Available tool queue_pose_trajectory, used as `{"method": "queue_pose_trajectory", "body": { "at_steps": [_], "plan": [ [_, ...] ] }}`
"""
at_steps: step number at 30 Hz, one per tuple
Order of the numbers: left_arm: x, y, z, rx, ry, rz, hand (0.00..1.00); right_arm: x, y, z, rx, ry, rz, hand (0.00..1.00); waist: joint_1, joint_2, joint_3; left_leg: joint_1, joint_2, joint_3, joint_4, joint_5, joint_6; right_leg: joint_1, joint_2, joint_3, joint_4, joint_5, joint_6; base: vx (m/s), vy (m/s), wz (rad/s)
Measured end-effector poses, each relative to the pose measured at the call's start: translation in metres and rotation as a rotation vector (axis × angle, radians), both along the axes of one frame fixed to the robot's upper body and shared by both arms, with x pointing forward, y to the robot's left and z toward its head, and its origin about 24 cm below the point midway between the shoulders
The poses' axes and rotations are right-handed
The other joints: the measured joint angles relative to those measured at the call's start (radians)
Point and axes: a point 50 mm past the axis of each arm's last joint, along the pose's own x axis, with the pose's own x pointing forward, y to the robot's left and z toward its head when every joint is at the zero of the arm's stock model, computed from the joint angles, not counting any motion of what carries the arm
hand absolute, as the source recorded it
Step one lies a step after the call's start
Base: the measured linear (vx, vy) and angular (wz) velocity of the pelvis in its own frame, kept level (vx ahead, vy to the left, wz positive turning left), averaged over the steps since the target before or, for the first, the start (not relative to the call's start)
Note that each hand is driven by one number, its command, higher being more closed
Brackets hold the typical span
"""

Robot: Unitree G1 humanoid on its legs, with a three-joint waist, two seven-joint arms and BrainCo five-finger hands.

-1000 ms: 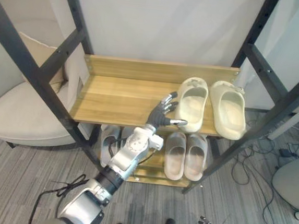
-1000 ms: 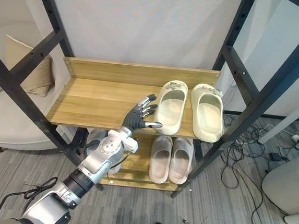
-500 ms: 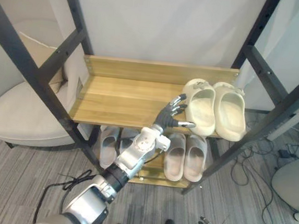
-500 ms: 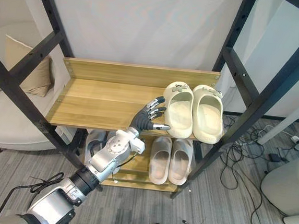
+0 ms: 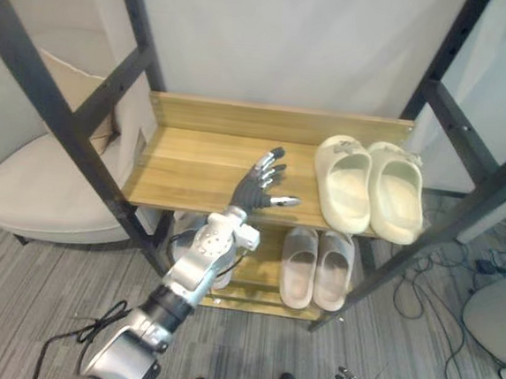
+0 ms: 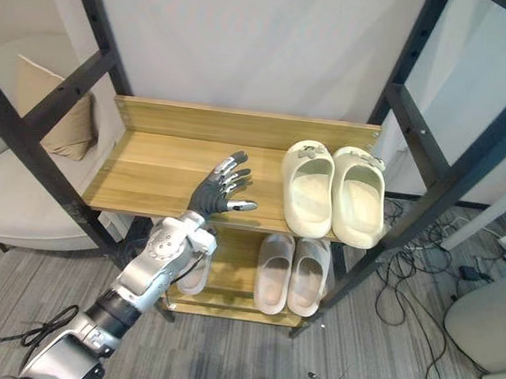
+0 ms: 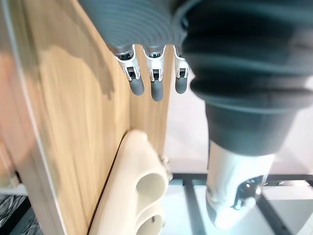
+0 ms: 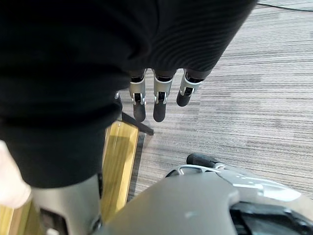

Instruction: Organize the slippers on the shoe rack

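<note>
On the upper wooden shelf (image 5: 193, 162) of the black-framed shoe rack (image 5: 61, 106), a pair of cream slippers sits at the robot's right end, the left slipper (image 5: 347, 182) and the right slipper (image 5: 396, 191) side by side and touching, their toes toward the back wall. The left hand (image 5: 257, 188) hovers over the middle of that shelf, its fingers (image 7: 154, 83) straight and spread and its thumb pointing toward the cream pair. It grasps nothing, and a strip of bare wood lies between it and the nearer slipper. On the lower shelf, directly beneath the cream pair, a pair of beige slippers (image 5: 300, 265) stands close together. Farther to the left on that level, another pale slipper (image 6: 195, 277) is partly hidden behind the left arm. The right hand (image 8: 156, 98) hangs low at the robot's side over the grey carpet (image 8: 254, 98), its fingers relaxed and holding nothing. A beige armchair (image 5: 31, 188) with a cushion (image 5: 76, 85) stands to the left of the rack.
</note>
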Motion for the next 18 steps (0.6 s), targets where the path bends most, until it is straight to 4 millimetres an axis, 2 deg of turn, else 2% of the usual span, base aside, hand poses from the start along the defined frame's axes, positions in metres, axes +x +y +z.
{"method": "queue_pose_trajectory", "body": {
  "at_steps": [4, 8, 12, 18],
  "plan": [
    [-0.023, 0.006, 0.001, -0.074, -0.007, -0.045, 0.00, 0.001, -0.002, 0.000, -0.004, 0.000, 0.007, 0.00, 0.030, -0.002, -0.001, -0.001, -0.007, -0.010, 0.000, 0.002, 0.002, 0.006, -0.002, -0.012, 0.001, -0.001, 0.001, -0.01, 0.003, 0.08],
    [-0.045, 0.012, -0.009, -0.122, 0.036, -0.081, 0.00, 0.004, 0.001, 0.000, 0.002, 0.001, 0.039, 0.00, 0.040, -0.003, -0.002, 0.004, -0.011, -0.033, 0.000, 0.006, 0.008, 0.020, -0.005, -0.029, 0.001, -0.004, 0.003, -0.03, -0.001, 0.17],
    [-0.067, 0.023, -0.031, -0.144, 0.136, -0.084, 0.00, 0.005, 0.002, 0.000, 0.011, 0.004, 0.046, 0.00, 0.066, -0.008, -0.007, 0.003, -0.011, -0.047, 0.000, 0.006, 0.008, 0.023, -0.005, -0.046, 0.001, -0.016, 0.001, -0.04, -0.005, 0.10],
    [-0.105, 0.046, -0.089, -0.130, 0.389, 0.004, 0.00, -0.001, 0.002, -0.003, -0.003, 0.035, 0.075, 0.00, 0.093, -0.019, -0.031, -0.011, -0.012, -0.077, 0.000, 0.009, 0.007, 0.026, -0.004, -0.065, 0.002, -0.027, 0.006, 0.00, -0.012, 0.14]
  ]
}}
